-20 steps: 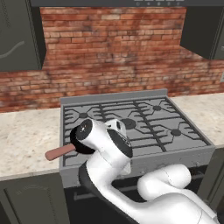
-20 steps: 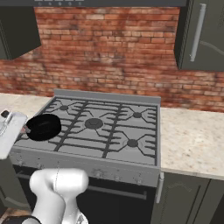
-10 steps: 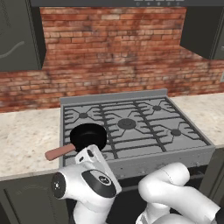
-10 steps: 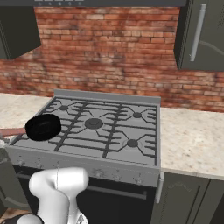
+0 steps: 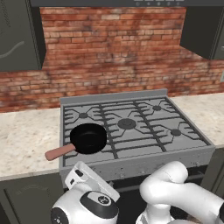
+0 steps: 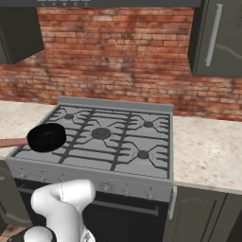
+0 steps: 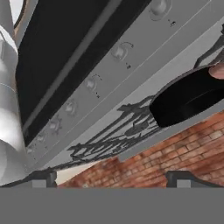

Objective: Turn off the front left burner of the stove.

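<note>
The stove (image 5: 131, 164) is a wide grey steel range with grey grates (image 6: 101, 137). A black frying pan (image 5: 89, 138) with a reddish handle (image 5: 59, 152) sits on its front left corner and hides the front left burner. The pan (image 6: 46, 137) also shows at the left in the right base view. My arm's hand (image 5: 87, 177) hangs low before the stove's left front. In the hand view my gripper (image 7: 113, 178) is open, fingertips (image 7: 43, 177) wide apart with nothing between them. It looks up at the row of front knobs (image 7: 92, 82), the pan (image 7: 188, 98) above it.
The black oven door (image 7: 57, 52) lies below the knob panel. Stone counters (image 5: 26, 140) (image 6: 208, 151) flank the stove, with a brick wall (image 5: 113, 57) behind and dark cabinets (image 6: 217, 38) above. My white arm (image 5: 179, 188) bends low before the oven.
The arm has dropped from above the stove's front left edge to low in front of the oven. The pan, partly covered before, now shows whole. The gripper stayed open.
</note>
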